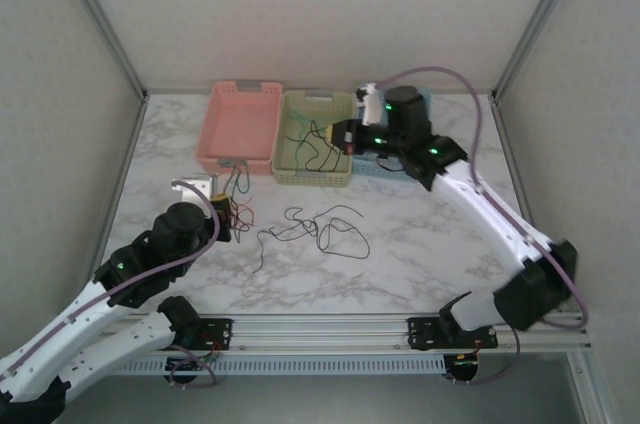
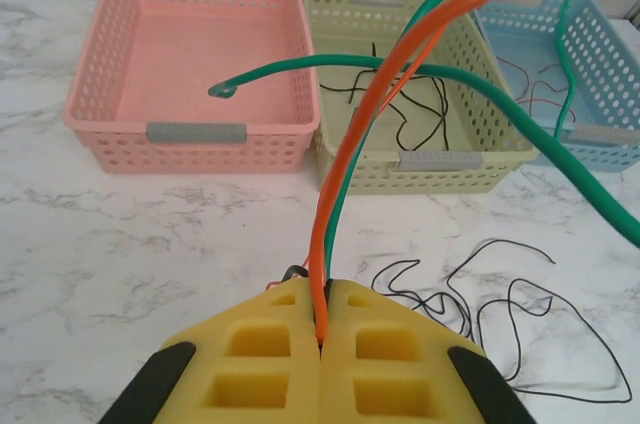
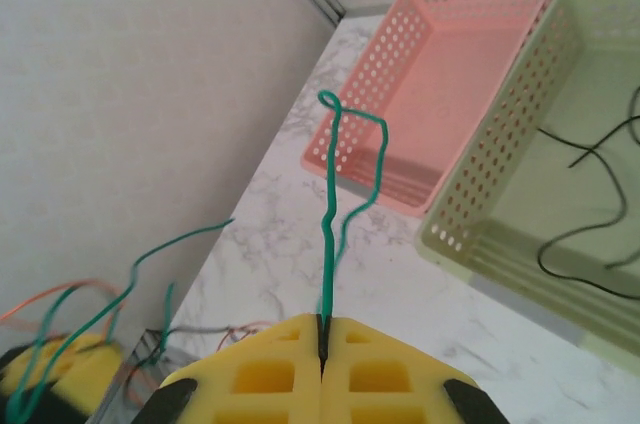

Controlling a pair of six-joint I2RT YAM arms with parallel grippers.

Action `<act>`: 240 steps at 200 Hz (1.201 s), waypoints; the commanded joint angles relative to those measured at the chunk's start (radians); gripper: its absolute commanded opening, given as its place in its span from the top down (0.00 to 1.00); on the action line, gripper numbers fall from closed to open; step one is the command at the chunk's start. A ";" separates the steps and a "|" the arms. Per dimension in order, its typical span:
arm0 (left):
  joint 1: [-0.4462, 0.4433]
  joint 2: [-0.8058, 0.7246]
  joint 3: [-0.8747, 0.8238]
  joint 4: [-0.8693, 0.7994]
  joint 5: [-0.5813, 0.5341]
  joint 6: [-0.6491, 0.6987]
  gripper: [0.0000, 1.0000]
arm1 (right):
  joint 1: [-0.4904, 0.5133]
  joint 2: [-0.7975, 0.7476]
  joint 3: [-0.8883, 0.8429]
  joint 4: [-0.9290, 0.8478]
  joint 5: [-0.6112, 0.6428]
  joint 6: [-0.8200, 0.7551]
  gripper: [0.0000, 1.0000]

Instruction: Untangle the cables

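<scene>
Between the closed fingers of the left gripper (image 2: 322,339) run orange and green cables (image 2: 320,244); the right gripper (image 3: 322,329) clamps a green cable (image 3: 328,244), so drawing them apart seems next.

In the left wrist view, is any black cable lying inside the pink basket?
No, the pink basket has a bare floor; the black cables lie in the green basket beside it.

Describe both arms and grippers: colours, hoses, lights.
The left arm and right arm have white links and black joints with green lights. A lilac hose runs along each. The left gripper and right gripper have yellow fingers with rectangular pockets and black outer edges.
</scene>
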 commanded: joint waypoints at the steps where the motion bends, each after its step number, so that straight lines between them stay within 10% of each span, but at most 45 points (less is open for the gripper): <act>1: -0.002 -0.042 0.044 -0.073 -0.033 -0.029 1.00 | 0.026 0.155 0.110 0.191 0.071 0.092 1.00; 121: -0.002 -0.047 0.044 -0.105 -0.029 -0.043 1.00 | 0.122 1.137 1.288 -0.106 0.205 0.196 1.00; 153: -0.002 -0.055 0.044 -0.103 -0.025 -0.044 1.00 | 0.122 1.209 1.343 -0.116 0.232 0.219 0.98; 240: -0.002 -0.044 0.044 -0.098 -0.011 -0.044 1.00 | 0.122 1.204 1.381 -0.149 0.111 0.097 0.25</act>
